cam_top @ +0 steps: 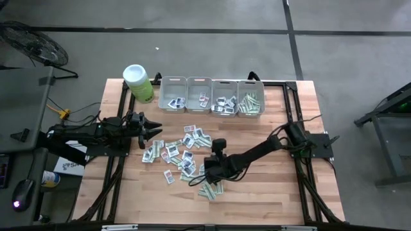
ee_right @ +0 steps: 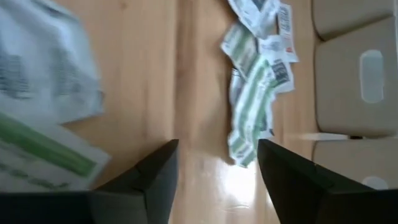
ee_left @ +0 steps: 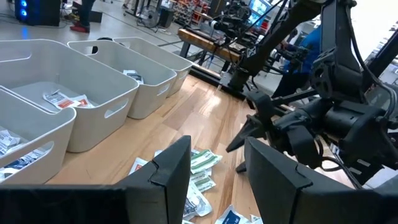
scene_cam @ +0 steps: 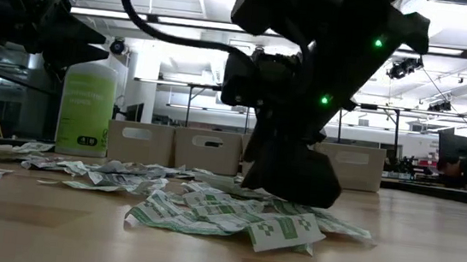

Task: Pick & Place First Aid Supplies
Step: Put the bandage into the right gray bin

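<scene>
The first aid supplies (cam_top: 182, 153) lie scattered flat on the wooden table's middle: small white printed packets, and green-and-white strips (cam_top: 209, 188) nearer the front. My right gripper (cam_top: 207, 174) slants down low over the near part of the scatter. It is open, and the right wrist view shows bare wood between its fingers (ee_right: 217, 149), a green-and-white strip (ee_right: 251, 112) just ahead and larger packets (ee_right: 43, 124) to one side. My left gripper (cam_top: 156, 131) hangs level and open at the table's left, above the scatter's left edge, with nothing in it (ee_left: 217, 152).
Several grey bins (cam_top: 212, 96) stand in a row at the far edge, each with a few packets inside. A lime-green canister (cam_top: 139, 83) with a white lid stands left of them. The wood in front and to the right of the scatter lies bare.
</scene>
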You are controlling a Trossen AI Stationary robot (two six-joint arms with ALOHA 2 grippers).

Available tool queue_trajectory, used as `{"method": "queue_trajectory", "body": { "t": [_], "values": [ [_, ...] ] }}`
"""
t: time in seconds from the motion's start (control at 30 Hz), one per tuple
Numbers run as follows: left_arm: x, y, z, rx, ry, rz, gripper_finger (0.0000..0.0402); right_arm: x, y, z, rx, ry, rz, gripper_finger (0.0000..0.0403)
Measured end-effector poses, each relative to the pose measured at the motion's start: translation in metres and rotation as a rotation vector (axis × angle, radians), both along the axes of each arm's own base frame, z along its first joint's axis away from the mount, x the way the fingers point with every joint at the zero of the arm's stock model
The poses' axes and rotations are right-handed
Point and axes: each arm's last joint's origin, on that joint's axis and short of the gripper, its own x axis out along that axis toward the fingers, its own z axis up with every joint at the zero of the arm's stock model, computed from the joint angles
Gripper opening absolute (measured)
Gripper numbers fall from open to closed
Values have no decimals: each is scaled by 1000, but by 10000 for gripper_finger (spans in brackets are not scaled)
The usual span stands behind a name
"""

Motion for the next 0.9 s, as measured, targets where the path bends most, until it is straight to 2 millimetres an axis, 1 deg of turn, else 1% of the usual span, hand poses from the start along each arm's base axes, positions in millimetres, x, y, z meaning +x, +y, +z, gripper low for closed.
{"method": "queue_trajectory", "body": {
  "t": [0.13, 0.33, 0.47, 0.67, 0.9],
  "values": [
    [0, 0, 0, 0, 0, 0, 150, 1, -3, -4, -20, 3, -19, 217],
    [0, 0, 0, 0, 0, 0, 150, 1, -5, -14, -39, 32, -25, 211],
    [0, 0, 0, 0, 0, 0, 150, 0, -10, -15, -53, 54, -38, 212],
    [0, 0, 0, 0, 0, 0, 150, 0, -20, -15, -125, 97, -34, 213],
    [0, 0, 0, 0, 0, 0, 150, 3, -32, -16, -91, 123, -51, 209]
  ]
}}
